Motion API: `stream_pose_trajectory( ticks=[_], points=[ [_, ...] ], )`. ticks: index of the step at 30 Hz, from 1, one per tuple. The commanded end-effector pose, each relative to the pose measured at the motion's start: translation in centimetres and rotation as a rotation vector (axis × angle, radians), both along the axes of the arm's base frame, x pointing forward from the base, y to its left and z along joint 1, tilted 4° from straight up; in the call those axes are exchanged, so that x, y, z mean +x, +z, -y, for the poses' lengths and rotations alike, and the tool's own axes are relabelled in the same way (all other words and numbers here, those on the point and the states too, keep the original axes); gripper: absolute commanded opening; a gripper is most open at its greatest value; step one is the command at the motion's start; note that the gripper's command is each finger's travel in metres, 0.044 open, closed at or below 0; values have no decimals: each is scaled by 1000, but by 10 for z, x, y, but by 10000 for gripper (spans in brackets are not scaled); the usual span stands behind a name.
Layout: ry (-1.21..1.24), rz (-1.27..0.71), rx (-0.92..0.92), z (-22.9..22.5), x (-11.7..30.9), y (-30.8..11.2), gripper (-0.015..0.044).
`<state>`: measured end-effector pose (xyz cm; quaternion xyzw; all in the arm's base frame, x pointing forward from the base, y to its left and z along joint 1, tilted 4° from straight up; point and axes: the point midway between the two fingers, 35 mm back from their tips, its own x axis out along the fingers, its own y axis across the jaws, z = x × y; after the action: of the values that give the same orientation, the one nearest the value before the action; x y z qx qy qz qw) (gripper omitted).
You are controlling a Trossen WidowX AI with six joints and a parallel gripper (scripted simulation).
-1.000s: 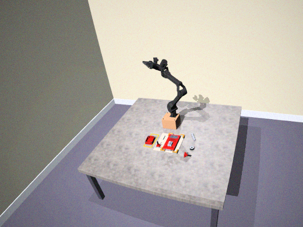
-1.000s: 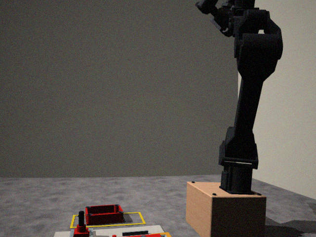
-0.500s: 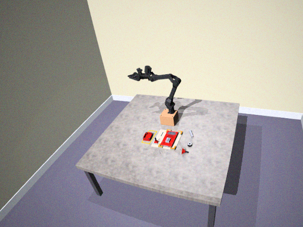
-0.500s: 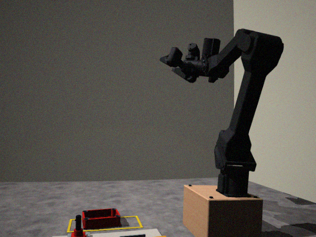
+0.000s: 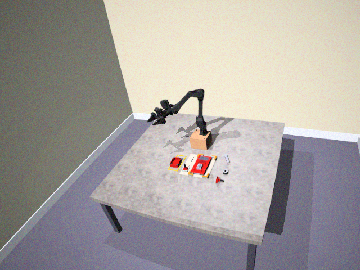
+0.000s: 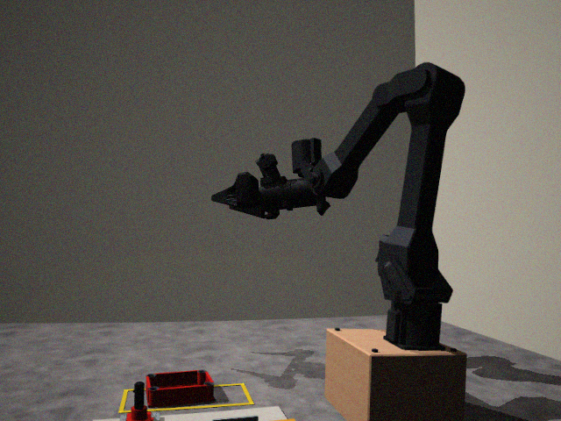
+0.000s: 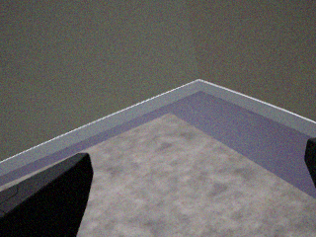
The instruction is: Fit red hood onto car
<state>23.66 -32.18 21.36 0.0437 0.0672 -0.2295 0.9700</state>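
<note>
The hood (image 5: 175, 162) (image 6: 181, 396), a small red shell, lies on the table inside a yellow outline (image 5: 181, 163) (image 6: 248, 394). Its open side faces up, with dark corner bosses showing. The red chassis (image 5: 206, 165) sits in the jig with orange corners (image 5: 215, 157). The grey engine block (image 5: 199, 166) stands on its deck; the pegs are too small to make out. My gripper (image 5: 151, 122) (image 6: 221, 203) (image 7: 202, 158) is open and empty, high above the table's far left edge and well away from hood and chassis. Neither shows in the wrist view.
A white board (image 5: 188, 162) lies between hood and chassis, with a small red part with a black stem (image 5: 185, 167) (image 6: 138, 401). Right of the jig lie a light bar (image 5: 226, 158), a wheel (image 5: 225, 171) and a red piece (image 5: 217, 180). The arm stands on a wooden block (image 5: 199, 141) (image 6: 415, 381).
</note>
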Motion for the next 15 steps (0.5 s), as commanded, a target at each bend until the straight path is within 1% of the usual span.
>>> stream_pose_trajectory(
  ticks=[1,8,15],
  points=[
    [122,-103,17,-31,30,-56,440],
    [360,-274,25,-103,62,-143,440],
    [618,-434,10,-187,62,-216,440]
  ],
)
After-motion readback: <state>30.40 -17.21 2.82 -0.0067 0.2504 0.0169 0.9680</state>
